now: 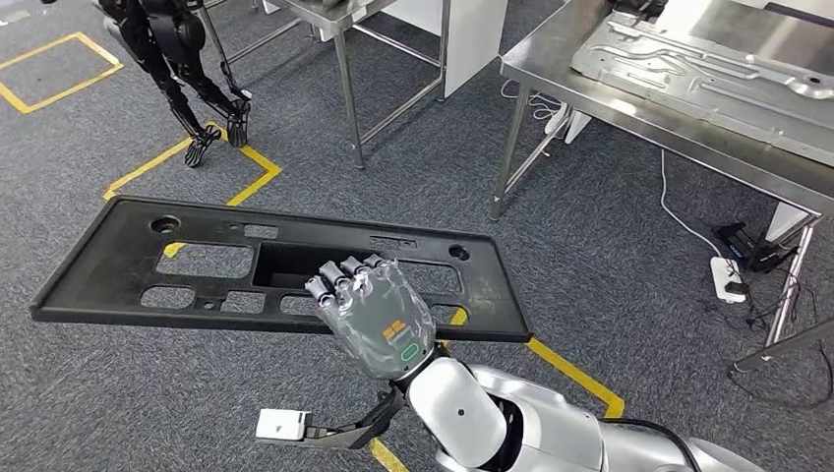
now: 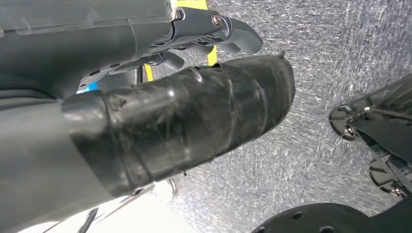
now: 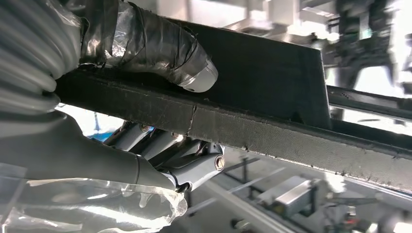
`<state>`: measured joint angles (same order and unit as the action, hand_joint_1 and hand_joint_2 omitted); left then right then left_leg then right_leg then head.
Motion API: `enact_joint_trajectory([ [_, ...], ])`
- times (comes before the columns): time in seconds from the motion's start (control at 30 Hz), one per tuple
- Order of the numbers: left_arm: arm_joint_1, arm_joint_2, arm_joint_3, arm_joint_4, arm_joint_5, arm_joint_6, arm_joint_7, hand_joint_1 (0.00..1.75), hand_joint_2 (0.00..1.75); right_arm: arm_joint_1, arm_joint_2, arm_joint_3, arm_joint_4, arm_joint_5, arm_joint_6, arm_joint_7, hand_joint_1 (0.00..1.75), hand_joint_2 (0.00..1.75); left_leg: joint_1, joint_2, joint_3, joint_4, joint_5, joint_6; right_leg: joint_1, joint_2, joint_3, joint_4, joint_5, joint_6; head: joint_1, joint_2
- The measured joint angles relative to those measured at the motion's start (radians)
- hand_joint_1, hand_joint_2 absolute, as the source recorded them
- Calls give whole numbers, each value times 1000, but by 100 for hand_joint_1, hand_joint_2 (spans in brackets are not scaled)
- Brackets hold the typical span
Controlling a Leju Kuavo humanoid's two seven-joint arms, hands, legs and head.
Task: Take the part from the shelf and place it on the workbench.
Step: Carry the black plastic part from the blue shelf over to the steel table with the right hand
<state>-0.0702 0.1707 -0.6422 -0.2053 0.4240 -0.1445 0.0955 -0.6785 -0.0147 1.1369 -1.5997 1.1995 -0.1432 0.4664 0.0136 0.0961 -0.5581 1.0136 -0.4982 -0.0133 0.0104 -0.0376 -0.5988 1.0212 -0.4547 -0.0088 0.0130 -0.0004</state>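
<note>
So the right hand [image 1: 379,320] grips one black part [image 1: 128,270] by its near edge; open carpet [image 1: 610,256] beyond the fingertips, and the left hand [image 2: 160,53] fingers are open, holding nothing.

Silver right arm; grey right hand [image 1: 376,317] bears orange marks and clear film.

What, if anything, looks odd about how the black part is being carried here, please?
The long black panel is held by the right hand alone, gripped at its near edge, well right of its middle. The long left portion hangs unsupported, so it may sag or twist. The left hand holds nothing.
</note>
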Motion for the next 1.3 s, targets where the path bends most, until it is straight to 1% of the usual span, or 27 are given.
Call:
enact_joint_trajectory([
  [0.07,-1,1,-1,0,2,0,4,0,0,-2,-6,-4,0,25,10,12,175,175,4,-33,-21,48,-34,-8,-5,19,2,-6,6,-12,-2,0],
  [0.13,1,1,-4,0,-1,0,8,0,0,-2,-13,-8,1,51,21,25,175,175,5,-77,-81,172,-96,-11,-7,38,1,-8,9,-20,-5,0],
  [0.17,1,1,-6,0,-4,0,12,0,0,-1,-17,-10,2,63,26,32,175,175,5,-85,-115,238,-120,-12,-5,49,0,-7,11,-22,-6,0],
  [0.2,2,1,-8,0,-8,-1,15,0,0,0,-23,-12,3,72,32,38,175,175,5,-88,-138,280,-128,-12,-4,61,0,-7,11,-23,-6,0],
  [0.23,3,1,-10,0,-11,-1,17,0,0,2,-31,-13,5,81,39,46,175,175,5,-89,-144,287,-116,-10,-3,74,-1,-5,12,-24,-6,0],
  [0.27,4,1,-13,0,-15,-2,19,0,0,3,-40,-16,5,89,47,54,175,175,5,-91,-132,254,-86,-7,-2,86,-1,-3,12,-24,-6,0],
  [0.3,4,1,-14,0,-17,-2,19,0,0,3,-49,-20,5,97,55,63,175,175,5,-98,-104,192,-48,-3,-2,98,-1,1,11,-23,-6,0],
  [0.37,5,3,-19,0,-18,-2,18,0,0,5,-67,-29,2,111,70,78,175,175,5,-131,-46,68,0,6,-2,119,-6,9,9,-17,-6,0],
  [0.43,3,4,-25,0,-19,-2,12,0,0,11,-86,-37,-6,125,86,91,175,175,3,-150,-24,21,5,13,-4,136,-14,12,11,-5,-5,0],
  [0.5,-1,4,-30,0,-19,-3,1,0,0,24,-110,-46,-18,140,102,105,175,175,3,-135,-22,13,10,22,-6,150,-17,8,16,8,-6,0],
  [0.53,-2,3,-31,0,-19,-3,-3,0,0,31,-124,-51,-24,146,110,111,175,175,5,-126,-20,7,14,29,-4,143,-19,12,13,14,-5,0],
  [0.6,0,3,-33,0,-19,-3,-11,0,0,42,-152,-62,-38,163,123,119,175,175,9,-105,-16,-4,22,42,-2,101,-45,67,-26,24,1,0],
  [0.67,3,3,-34,0,-16,-4,-14,0,0,55,-174,-73,-50,186,135,126,175,175,6,-84,-17,-6,23,49,-6,58,-103,189,-91,33,7,0],
  [0.7,4,3,-35,0,-13,-5,-14,0,0,64,-183,-78,-55,196,140,128,175,175,5,-73,-17,-6,22,49,-10,51,-132,247,-114,37,8,0],
  [0.73,5,3,-35,0,-10,-9,-11,0,0,74,-192,-82,-60,204,144,130,175,175,4,-62,-18,-6,21,50,-13,47,-148,279,-120,40,8,0],
  [0.77,4,3,-36,0,-6,-15,-7,0,0,84,-202,-87,-65,211,146,132,175,175,4,-52,-17,-6,20,49,-16,44,-145,275,-107,42,8,0],
  [0.8,3,2,-38,0,-2,-23,0,0,0,93,-212,-92,-71,217,148,133,175,175,5,-43,-15,-5,19,48,-18,39,-122,231,-76,44,8,0],
  [0.83,3,1,-39,0,1,-32,10,0,0,103,-223,-100,-79,225,150,135,175,175,5,-35,-13,-4,16,46,-19,26,-82,158,-38,43,8,0],
  [0.9,2,-1,-44,0,5,-45,33,0,0,124,-247,-122,-105,243,158,140,175,175,0,-22,-7,-2,10,38,-12,-10,-15,32,5,36,8,0],
  [0.97,2,-3,-48,0,7,-51,54,0,0,154,-273,-146,-141,261,172,146,175,175,-5,-8,-3,-1,6,29,-4,-20,1,-7,9,28,7,0],
  [1.03,2,-4,-49,0,12,-52,65,0,0,189,-301,-168,-180,269,186,149,175,175,-4,5,2,-3,1,18,-6,1,2,-11,12,18,6,0],
  [1.1,3,-4,-50,0,16,-50,68,0,0,217,-325,-188,-216,270,194,150,175,175,0,-20,-9,30,-28,9,-12,20,6,-19,18,5,4,0],
  [1.17,3,-4,-52,0,16,-45,70,0,0,235,-343,-204,-248,271,203,151,175,175,3,-67,-58,142,-90,3,-15,40,7,-21,21,-4,0,0],
  [1.2,3,-4,-54,0,16,-42,71,0,0,245,-351,-211,-262,271,210,151,175,175,3,-80,-92,213,-121,2,-15,50,6,-21,21,-6,-2,0],
  [1.23,4,-4,-55,0,15,-39,72,0,0,255,-360,-216,-274,271,217,152,175,175,4,-85,-118,266,-137,1,-14,62,6,-20,21,-6,-2,0],
  [1.27,4,-4,-56,0,12,-36,72,0,0,264,-368,-221,-286,271,224,153,175,175,4,-87,-131,287,-134,1,-13,72,6,-18,20,-6,-2,0],
  [1.3,5,-4,-57,0,8,-35,72,0,0,272,-376,-227,-297,271,231,155,175,175,4,-88,-125,269,-111,2,-13,82,6,-15,19,-6,-2,0],
])
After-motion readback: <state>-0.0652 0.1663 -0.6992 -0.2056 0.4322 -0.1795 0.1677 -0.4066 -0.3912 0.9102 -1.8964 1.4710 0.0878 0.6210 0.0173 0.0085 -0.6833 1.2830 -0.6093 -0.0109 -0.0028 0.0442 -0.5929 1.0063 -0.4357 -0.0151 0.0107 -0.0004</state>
